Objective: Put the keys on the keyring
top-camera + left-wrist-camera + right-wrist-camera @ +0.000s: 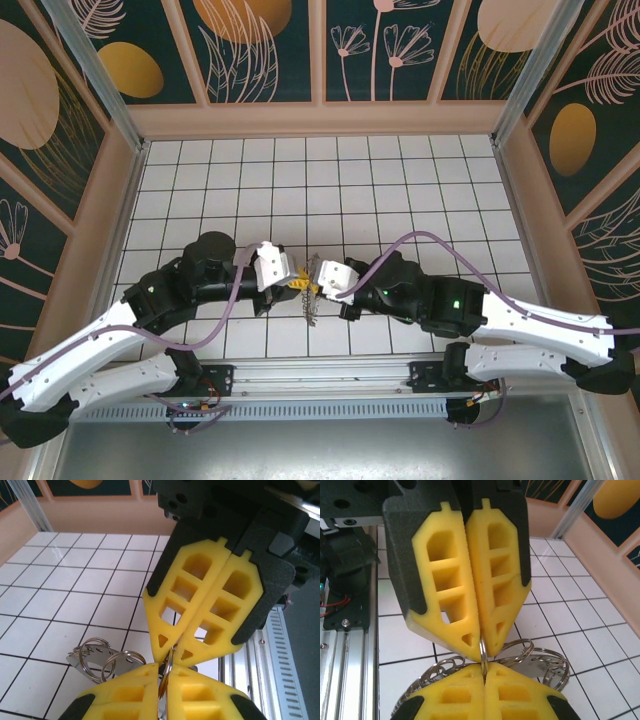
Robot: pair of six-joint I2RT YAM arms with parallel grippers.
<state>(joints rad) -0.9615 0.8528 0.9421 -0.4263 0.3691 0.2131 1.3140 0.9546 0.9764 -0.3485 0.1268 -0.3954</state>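
White tiles (55,585); left tool (163,669) on keyring (106,656)

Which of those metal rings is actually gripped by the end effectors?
The thin ring seen edge-on, clamped where the left end effector meets the right end effector; the other rings hang loose at the sides.

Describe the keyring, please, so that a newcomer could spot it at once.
Above the white tiled table, look near the middle, where the left gripper and right gripper meet tip to tip. Pinched between them is the keyring: a shiny silver tangle of wire loops, unlike the matte yellow fingers around it.
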